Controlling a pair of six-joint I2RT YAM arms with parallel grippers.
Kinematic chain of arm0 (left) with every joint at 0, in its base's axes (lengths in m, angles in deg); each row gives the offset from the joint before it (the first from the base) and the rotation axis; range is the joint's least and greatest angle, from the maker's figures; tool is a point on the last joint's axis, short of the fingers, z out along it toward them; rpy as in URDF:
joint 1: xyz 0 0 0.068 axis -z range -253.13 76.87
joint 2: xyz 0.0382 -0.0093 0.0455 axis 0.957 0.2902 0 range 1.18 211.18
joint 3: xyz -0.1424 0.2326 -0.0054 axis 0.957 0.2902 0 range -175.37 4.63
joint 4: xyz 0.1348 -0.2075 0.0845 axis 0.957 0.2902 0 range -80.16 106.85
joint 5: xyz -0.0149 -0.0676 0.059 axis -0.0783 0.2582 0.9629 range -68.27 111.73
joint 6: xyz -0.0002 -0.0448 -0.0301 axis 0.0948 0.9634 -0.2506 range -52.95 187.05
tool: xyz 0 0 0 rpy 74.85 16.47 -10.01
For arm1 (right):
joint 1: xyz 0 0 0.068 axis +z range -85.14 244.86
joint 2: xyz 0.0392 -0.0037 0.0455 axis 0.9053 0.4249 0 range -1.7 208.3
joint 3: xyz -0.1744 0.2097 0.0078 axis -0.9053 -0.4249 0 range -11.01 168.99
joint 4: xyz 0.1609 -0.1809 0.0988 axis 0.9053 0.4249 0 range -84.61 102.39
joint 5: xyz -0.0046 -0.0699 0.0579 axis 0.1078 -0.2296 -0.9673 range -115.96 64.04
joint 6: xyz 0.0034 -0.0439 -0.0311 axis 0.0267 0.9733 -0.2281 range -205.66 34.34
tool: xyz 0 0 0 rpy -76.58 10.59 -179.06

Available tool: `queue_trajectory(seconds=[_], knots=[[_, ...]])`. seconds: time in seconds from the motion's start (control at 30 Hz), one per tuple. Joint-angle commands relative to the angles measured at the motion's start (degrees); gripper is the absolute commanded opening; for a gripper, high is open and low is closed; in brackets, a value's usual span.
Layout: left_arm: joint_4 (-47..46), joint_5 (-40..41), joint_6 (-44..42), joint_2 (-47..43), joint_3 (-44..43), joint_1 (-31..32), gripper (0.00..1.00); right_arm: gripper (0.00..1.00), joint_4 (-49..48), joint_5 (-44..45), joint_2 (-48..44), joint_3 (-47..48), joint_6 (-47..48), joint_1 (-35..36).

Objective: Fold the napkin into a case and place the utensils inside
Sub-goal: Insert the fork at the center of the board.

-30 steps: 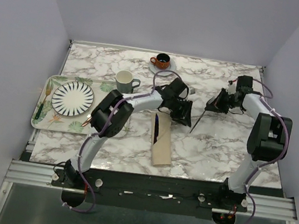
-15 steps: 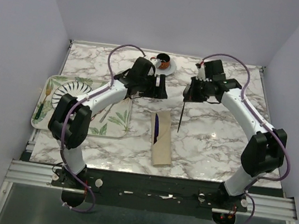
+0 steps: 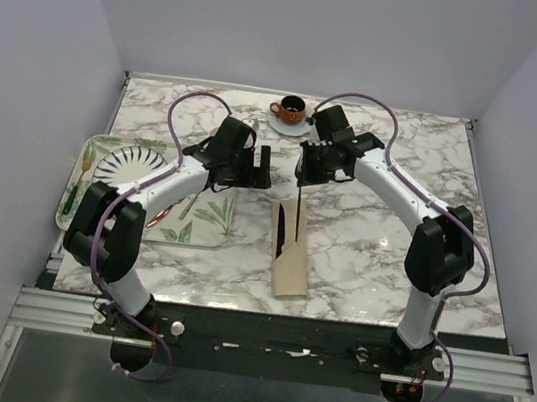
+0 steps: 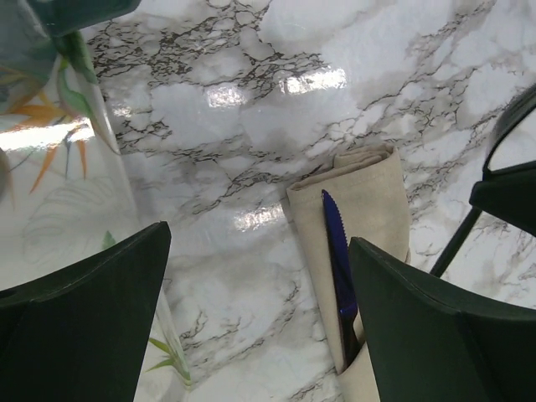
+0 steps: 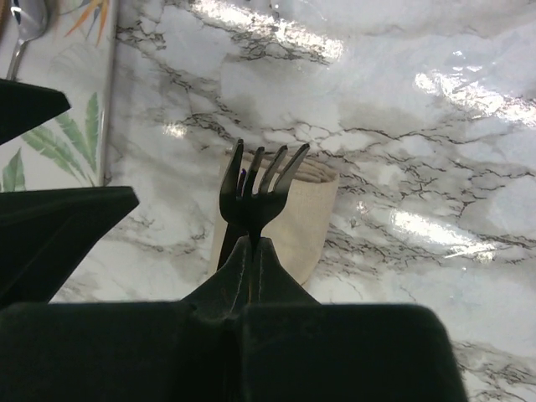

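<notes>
The napkin, folded into a narrow beige case [image 3: 291,260], lies on the marble in front of both arms. The dark purple knife [image 3: 284,226] is tucked in it, blade sticking out the far end; both show in the left wrist view, case [image 4: 373,188] and knife [image 4: 337,243]. My right gripper [image 3: 305,171] is shut on the dark fork [image 3: 298,208], which hangs over the case's far end. In the right wrist view the fork's tines [image 5: 260,180] point away past the case's far end. My left gripper [image 3: 259,167] is open and empty, just left of the case's far end.
A leaf-printed tray [image 3: 206,224] at the left holds a striped plate [image 3: 130,166], a copper knife [image 3: 157,217] and a small spoon [image 3: 190,207]. An orange cup on a saucer [image 3: 289,110] stands at the back, close behind the right arm.
My right arm has swung left with the fork, from the right side to above the case's far end. My left arm has pulled back left toward the tray, off the case.
</notes>
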Motion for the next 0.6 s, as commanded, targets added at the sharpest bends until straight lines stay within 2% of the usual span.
queue_trajectory(seconds=[0.0, 0.17, 0.57], knots=[[-0.4, 2.9, 0.0, -4.1, 1.7, -1.4, 0.99, 0.01, 1.4, 4.2, 4.3, 5.1, -1.5, 0.6], [-0.3, 2.4, 0.0, -5.1, 2.8, -2.0, 0.99, 0.01, 1.0, 5.4, 6.8, 7.8, -1.5, 0.7], [-0.6, 0.4, 0.1, -3.8, 2.9, -4.0, 0.99, 0.01, 1.0, 4.0, 9.3, 6.2, -1.6, 0.6]])
